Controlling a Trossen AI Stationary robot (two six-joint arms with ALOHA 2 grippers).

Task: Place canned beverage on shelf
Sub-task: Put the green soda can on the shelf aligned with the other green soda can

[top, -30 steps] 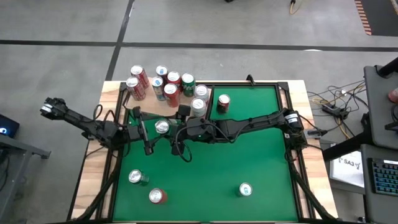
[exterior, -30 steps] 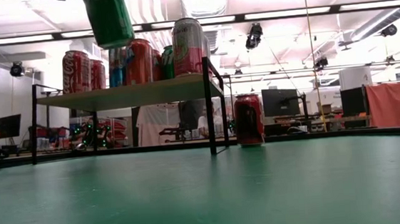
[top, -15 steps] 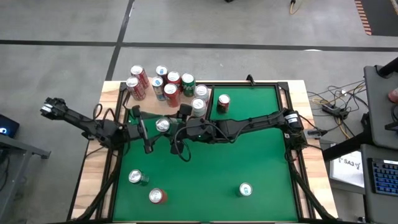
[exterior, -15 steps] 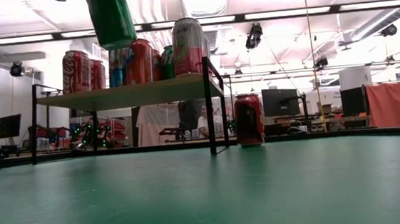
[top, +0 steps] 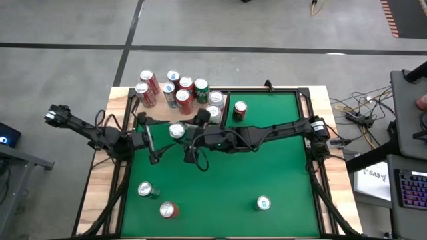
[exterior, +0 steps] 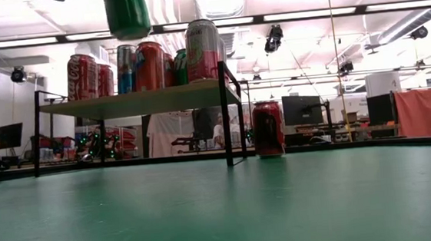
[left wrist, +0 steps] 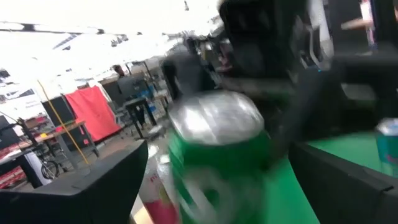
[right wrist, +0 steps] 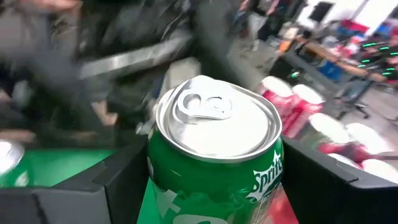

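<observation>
Two grippers flank your green can (top: 177, 131): the right gripper (top: 189, 137) clamps it at its 3 o'clock. The left gripper (top: 155, 139), at 9 o'clock, stands spread apart. Your shelf (top: 175, 100) lies at 12 o'clock.

In the low view, the picture's upper edge is cutting off the top of the green aluminium can (exterior: 126, 12), so my grip on it is lying out of sight. In my left wrist view, motion is smearing the can and my other arm behind it; the can's lettering is unreadable there. In my right wrist view, the can's lower body is running past the frame. From above, my arms are hiding the can's sides. Labels on the clustered cans on the pale wood-grain shelf (top: 123, 100) are staying too small to read in the high view.
</observation>
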